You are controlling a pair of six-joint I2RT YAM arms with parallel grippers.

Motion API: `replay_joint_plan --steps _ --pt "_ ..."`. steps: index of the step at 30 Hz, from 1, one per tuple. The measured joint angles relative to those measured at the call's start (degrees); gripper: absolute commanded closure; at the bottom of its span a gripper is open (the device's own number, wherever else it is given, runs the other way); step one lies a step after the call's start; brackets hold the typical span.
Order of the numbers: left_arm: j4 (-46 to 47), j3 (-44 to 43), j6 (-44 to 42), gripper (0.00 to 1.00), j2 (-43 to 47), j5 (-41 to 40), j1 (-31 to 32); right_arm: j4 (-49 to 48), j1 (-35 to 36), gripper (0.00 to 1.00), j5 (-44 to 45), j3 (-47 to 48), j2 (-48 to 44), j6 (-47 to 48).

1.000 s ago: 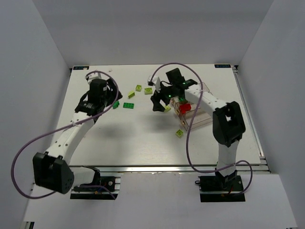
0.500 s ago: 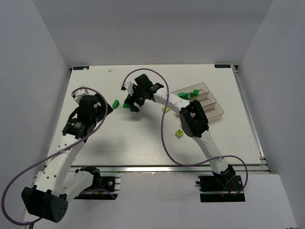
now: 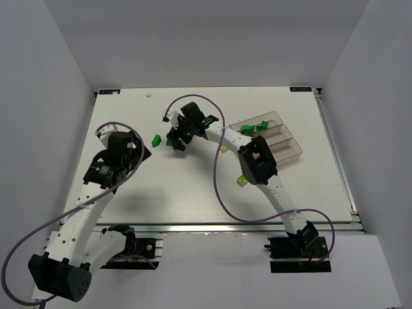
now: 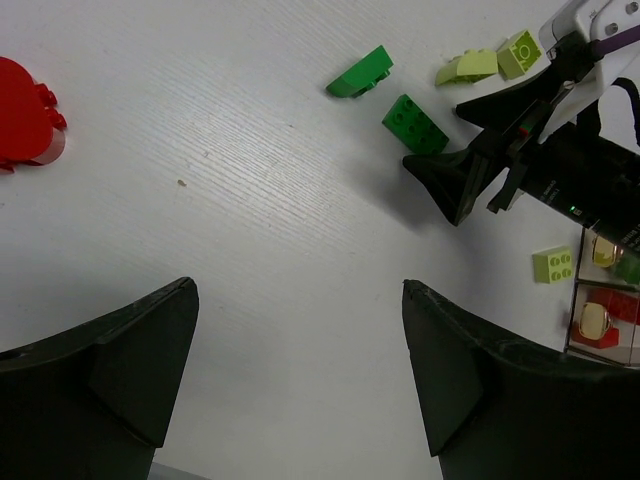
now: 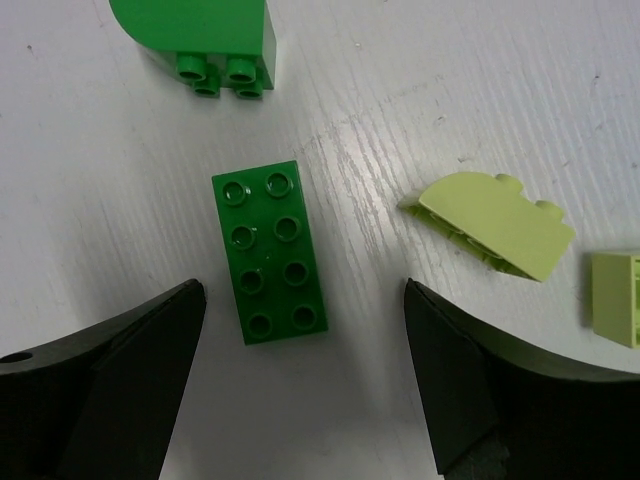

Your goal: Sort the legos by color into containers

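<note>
My right gripper [image 5: 302, 292] is open, low over a dark green two-by-four brick [image 5: 270, 252] whose near end lies between the fingers; in the top view the gripper [image 3: 175, 142] is at the table's back middle. A rounded green brick [image 5: 195, 35] and a lime sloped brick [image 5: 495, 225] lie beside it. My left gripper [image 4: 300, 290] is open and empty over bare table, left of those bricks [image 3: 143, 150]. A red brick [image 4: 25, 110] lies to its left. The clear bins [image 3: 283, 138] stand at the right with green bricks [image 3: 256, 127] in the far one.
A lime brick [image 3: 241, 181] lies in front of the right arm and another [image 3: 223, 149] beside its forearm. The left wrist view shows a lime brick [image 4: 553, 264] and red pieces in a bin [image 4: 600, 325]. The right arm's cable loops over the table's middle.
My right gripper has swung left from beside the bins to over the dark green bricks. My left arm has drawn back toward the near left.
</note>
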State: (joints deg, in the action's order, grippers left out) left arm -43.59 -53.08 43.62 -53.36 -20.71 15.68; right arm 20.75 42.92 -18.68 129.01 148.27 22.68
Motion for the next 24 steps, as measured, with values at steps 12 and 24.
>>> replay_joint_plan --steps 12,24 --pt "-1.46 0.00 1.92 0.08 2.14 -1.03 0.00 -0.70 1.11 0.51 -1.38 -0.52 0.24 1.20" --pt "-0.52 0.57 1.90 0.08 2.10 -1.11 0.00 -1.07 0.74 0.95 -8.85 -12.15 -6.64 3.34"
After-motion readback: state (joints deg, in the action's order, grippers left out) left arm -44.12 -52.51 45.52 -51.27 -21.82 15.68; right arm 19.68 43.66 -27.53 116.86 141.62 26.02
